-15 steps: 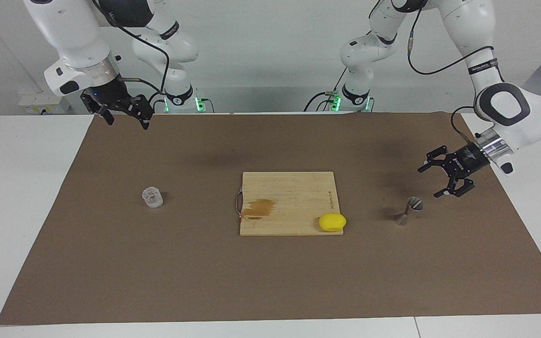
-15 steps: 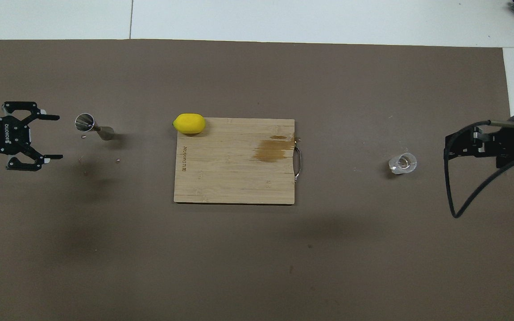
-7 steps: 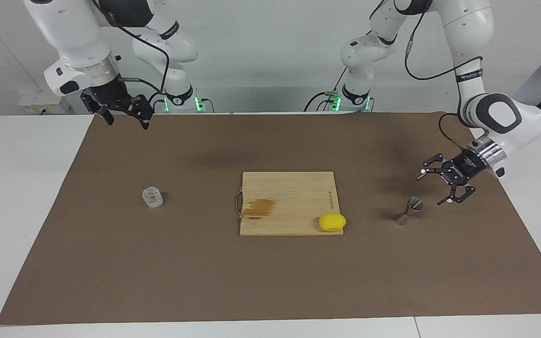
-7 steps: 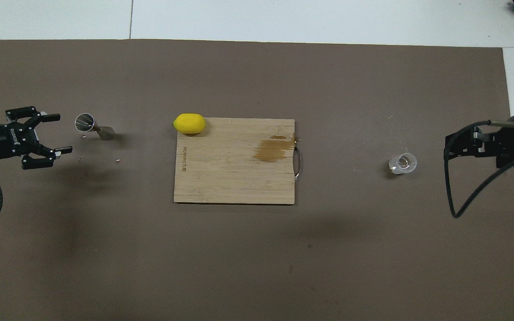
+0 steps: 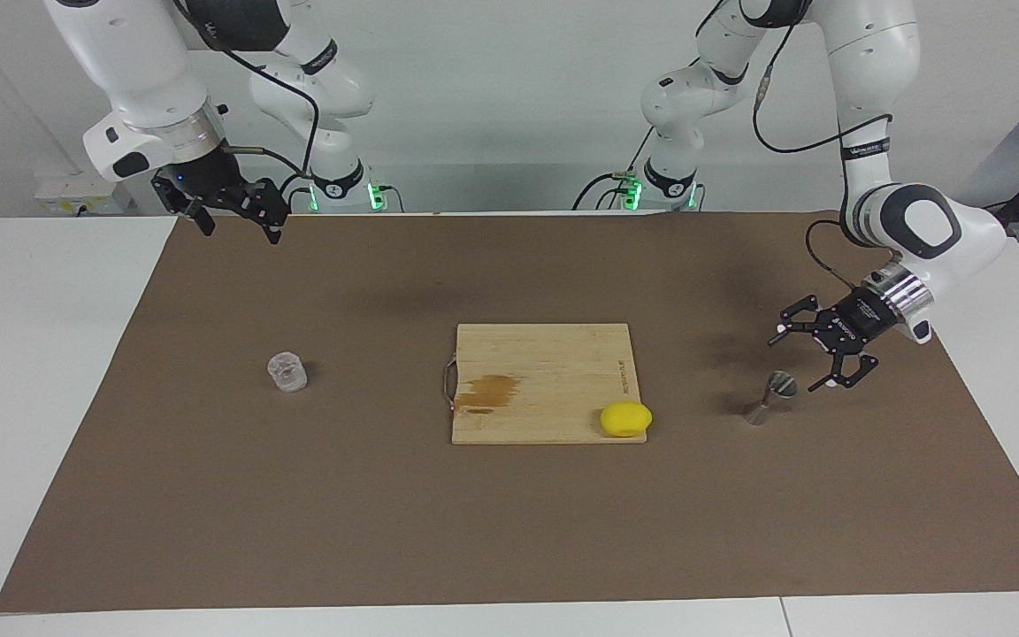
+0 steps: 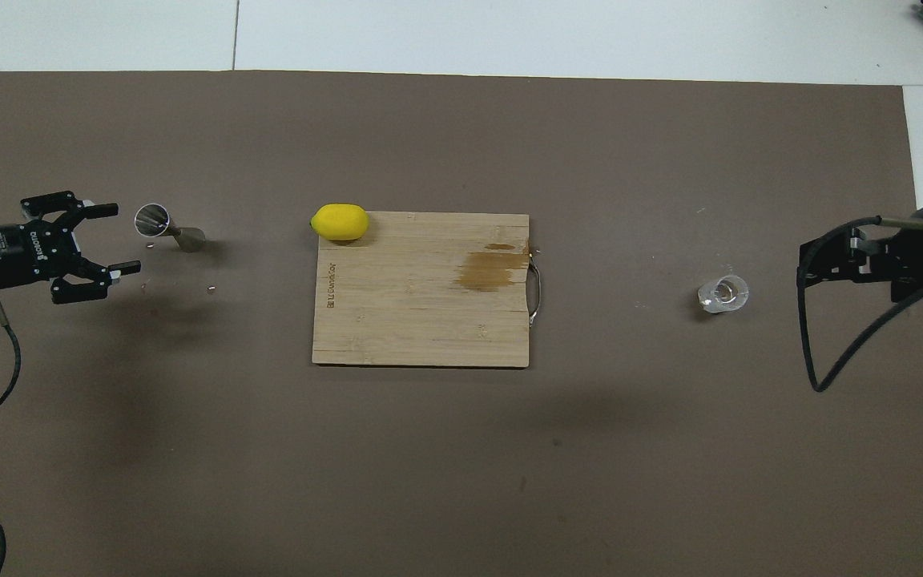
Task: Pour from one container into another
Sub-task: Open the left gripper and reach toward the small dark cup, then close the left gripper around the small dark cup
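Brown paper mat (image 5: 509, 513) covers most of the white table (image 5: 41, 372) in the facing view, under a plain pale wall where the two arm bases show green lights. On the mat, near its middle, lies a rectangular bamboo cutting board (image 5: 545, 367) with a metal handle and a darker stain; a yellow lemon (image 5: 625, 418) sits at its corner toward the left arm's end. The small grey steel hourglass jigger (image 5: 770, 398) stands upright on the mat toward the left arm's end, well apart from the board. The left gripper (image 5: 801, 358) hangs low just beside the jigger, its fingers spread wide, holding nothing and not touching the jigger. The small squat clear textured glass tumbler (image 5: 287, 372) stands on the mat toward the right arm's end. The right gripper (image 5: 240, 223) waits raised over the mat's edge nearest the robots; its fingers are apart.

From overhead, the mat (image 6: 461, 481) shows faint dark spots and soft shadows, with white table (image 6: 509, 32) along its edge. The left gripper (image 6: 117, 238), fingers splayed, points at the jigger (image 6: 167, 227). The lemon (image 6: 340, 222) overlaps the board (image 6: 421, 312). The tumbler (image 6: 723, 294) stands near the right gripper (image 6: 826, 264), which rests apart from it.
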Action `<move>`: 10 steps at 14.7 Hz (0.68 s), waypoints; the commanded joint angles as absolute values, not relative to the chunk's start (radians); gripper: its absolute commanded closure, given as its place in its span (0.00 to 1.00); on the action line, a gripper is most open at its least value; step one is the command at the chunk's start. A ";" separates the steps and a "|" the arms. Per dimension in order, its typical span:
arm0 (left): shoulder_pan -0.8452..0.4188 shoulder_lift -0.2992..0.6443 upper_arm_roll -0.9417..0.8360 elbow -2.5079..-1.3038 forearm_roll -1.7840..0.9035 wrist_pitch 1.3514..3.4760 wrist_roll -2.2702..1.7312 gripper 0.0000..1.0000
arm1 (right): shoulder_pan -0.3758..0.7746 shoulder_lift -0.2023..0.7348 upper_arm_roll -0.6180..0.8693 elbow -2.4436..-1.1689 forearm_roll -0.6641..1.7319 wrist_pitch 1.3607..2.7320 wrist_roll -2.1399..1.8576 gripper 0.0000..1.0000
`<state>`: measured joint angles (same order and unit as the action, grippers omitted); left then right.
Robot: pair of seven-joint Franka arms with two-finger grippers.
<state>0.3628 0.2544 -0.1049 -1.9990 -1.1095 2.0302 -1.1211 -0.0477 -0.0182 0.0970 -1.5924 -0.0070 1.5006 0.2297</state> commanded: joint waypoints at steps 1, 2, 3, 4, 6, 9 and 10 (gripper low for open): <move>0.339 0.250 -0.097 -2.028 -1.158 2.072 -1.075 0.00 | -0.061 -0.023 0.104 -1.600 -0.008 1.513 0.212 0.00; 0.337 0.250 -0.097 -2.037 -1.163 2.085 -1.068 0.00 | -0.061 -0.023 0.104 -1.601 -0.008 1.513 0.212 0.00; 0.336 0.255 -0.097 -2.037 -1.170 2.091 -1.065 0.00 | -0.061 -0.023 0.104 -1.600 -0.008 1.513 0.212 0.00; 0.328 0.261 -0.097 -2.037 -1.178 2.094 -1.065 0.00 | -0.061 -0.023 0.104 -1.600 -0.008 1.513 0.212 0.00; 0.322 0.261 -0.097 -2.037 -1.181 2.105 -1.065 0.00 | -0.061 -0.023 0.104 -1.601 -0.008 1.513 0.212 0.00; 0.311 0.262 -0.097 -2.037 -1.195 2.111 -1.065 0.03 | -0.061 -0.023 0.103 -1.600 -0.008 1.513 0.212 0.00; 0.311 0.261 -0.097 -2.037 -1.195 2.111 -1.065 0.05 | -0.061 -0.023 0.104 -1.600 -0.008 1.513 0.212 0.00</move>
<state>0.3289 0.2659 -0.1060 -2.0230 -1.1666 2.0873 -1.0846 -0.0477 -0.0182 0.0970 -1.5924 -0.0070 1.5006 0.2297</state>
